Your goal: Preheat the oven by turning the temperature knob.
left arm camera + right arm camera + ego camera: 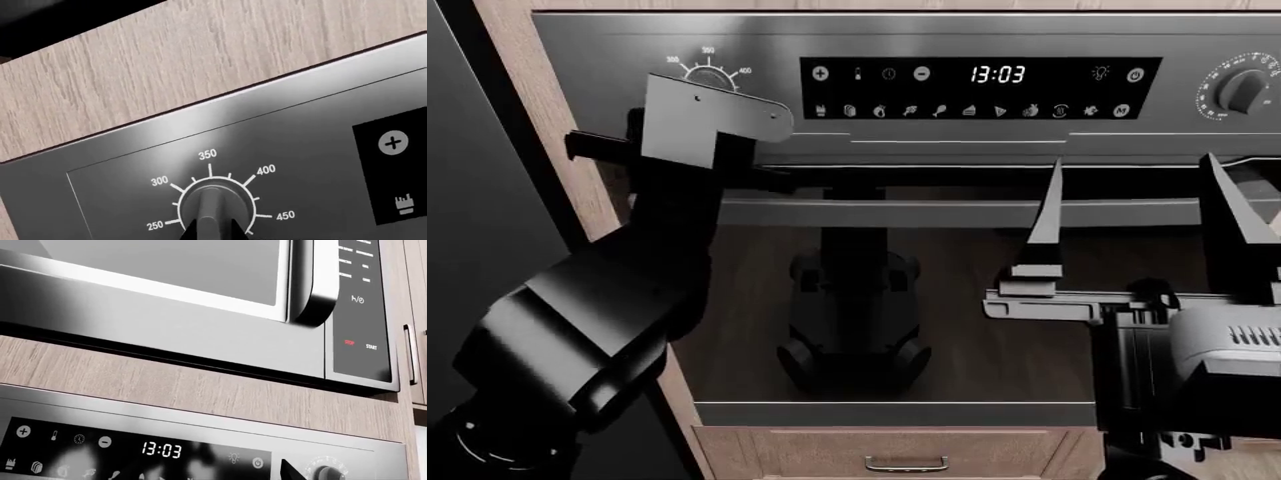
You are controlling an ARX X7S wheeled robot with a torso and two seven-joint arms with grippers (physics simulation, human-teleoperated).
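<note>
1. Fingers of my left gripper show in the left wrist view as two dark tips set against either side of the temperature knob's raised ridge; they look closed on the knob, though most of the contact is cut off by the frame edge.
2. That knob sits at the left end of the oven's steel control panel, ringed by numbers 250 to 450, with 350 straight above the ridge. In the head view my left arm hides it; only the top of the number arc peeks out.
3. My right gripper hangs in front of the dark oven door with its fingers spread wide, gripping nothing, well apart from the other knob at the panel's right end.
4. I judge the step in hand to be the turn itself: the reach looks done, the rotation still to come.
5. Next move calls for a wrist roll about the knob's axis, keeping the squeeze so the tips do not slip off the ridge.
</note>
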